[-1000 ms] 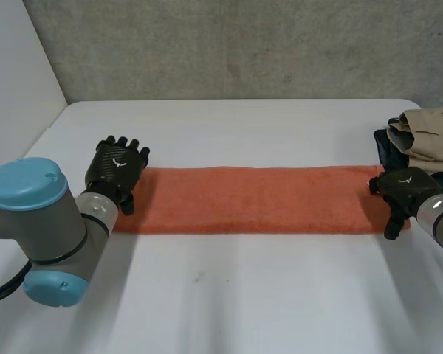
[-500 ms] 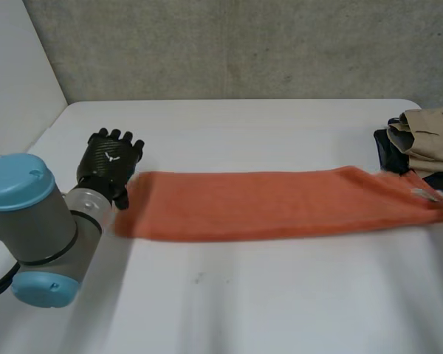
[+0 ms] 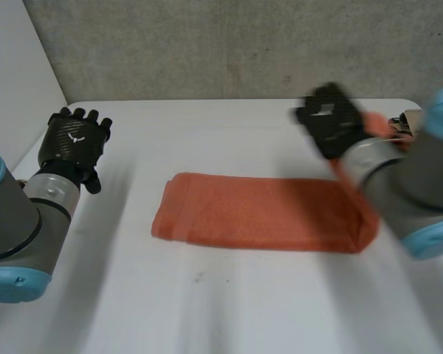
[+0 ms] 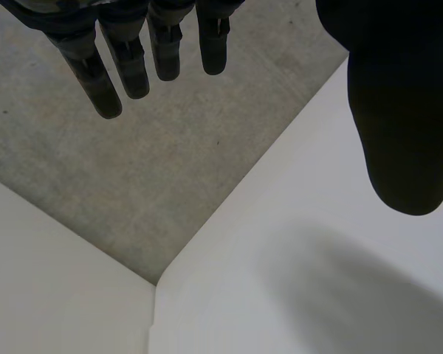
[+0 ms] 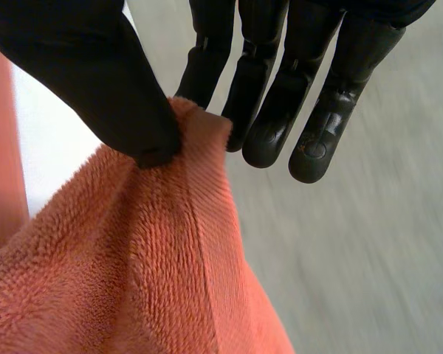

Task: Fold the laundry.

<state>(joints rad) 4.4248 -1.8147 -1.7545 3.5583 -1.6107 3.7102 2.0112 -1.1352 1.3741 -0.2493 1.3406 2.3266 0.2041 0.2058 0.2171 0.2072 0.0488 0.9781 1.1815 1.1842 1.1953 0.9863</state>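
- Towel (image 3: pixel 258 214), orange, lay across the middle of the white table (image 3: pixel 229 310), its right end raised.
- My right hand (image 3: pixel 329 119) pinched that end's edge.
- My left hand (image 3: pixel 75 140) hovered far left, open and empty.

Long orange towel (image 3: pixel 258 214) lies across the white table (image 3: pixel 229 310), its right end goes up to the right hand (image 3: pixel 331 122) in the air above it, left hand (image 3: pixel 75 140) sits well apart at the table's left side, fingers straight, grey wall (image 3: pixel 207 44) behind
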